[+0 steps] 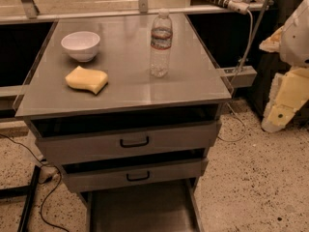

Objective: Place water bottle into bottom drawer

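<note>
The water bottle stands upright on the grey cabinet top, right of centre, with its white cap on and a red-and-white label band. The bottom drawer is pulled out at the lower edge of the view, a dark flat floor between grey side walls, with nothing in it that shows. My gripper hangs at the far right, off the cabinet's right side and higher than the top, well apart from the bottle. It holds nothing that I can see.
A white bowl and a yellow sponge sit on the left of the top. Two upper drawers with black handles stand slightly open. Cables lie on the floor at left; a white cord hangs at right.
</note>
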Action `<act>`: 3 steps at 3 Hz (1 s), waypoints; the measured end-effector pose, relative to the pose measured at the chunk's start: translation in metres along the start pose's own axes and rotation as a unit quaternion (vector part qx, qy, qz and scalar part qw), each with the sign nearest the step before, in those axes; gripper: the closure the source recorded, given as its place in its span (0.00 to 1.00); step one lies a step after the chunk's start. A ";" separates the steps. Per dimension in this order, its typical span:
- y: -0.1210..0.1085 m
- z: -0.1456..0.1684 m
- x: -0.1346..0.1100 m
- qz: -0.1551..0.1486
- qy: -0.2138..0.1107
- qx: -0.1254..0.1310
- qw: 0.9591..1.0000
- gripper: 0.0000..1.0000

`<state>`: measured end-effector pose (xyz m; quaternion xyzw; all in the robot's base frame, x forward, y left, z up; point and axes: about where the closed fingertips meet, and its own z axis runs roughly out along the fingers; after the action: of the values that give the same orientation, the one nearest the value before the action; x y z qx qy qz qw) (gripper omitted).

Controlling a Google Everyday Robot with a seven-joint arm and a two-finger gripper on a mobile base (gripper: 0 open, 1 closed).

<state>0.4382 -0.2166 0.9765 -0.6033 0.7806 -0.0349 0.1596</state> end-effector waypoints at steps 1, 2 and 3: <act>0.000 0.000 0.000 0.000 0.000 0.000 1.000 0.00; -0.003 0.000 -0.008 -0.011 -0.004 0.003 1.000 0.00; -0.010 0.002 -0.035 -0.047 -0.040 0.008 0.998 0.00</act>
<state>0.4560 -0.1861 0.9847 -0.6390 0.7441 -0.0242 0.1935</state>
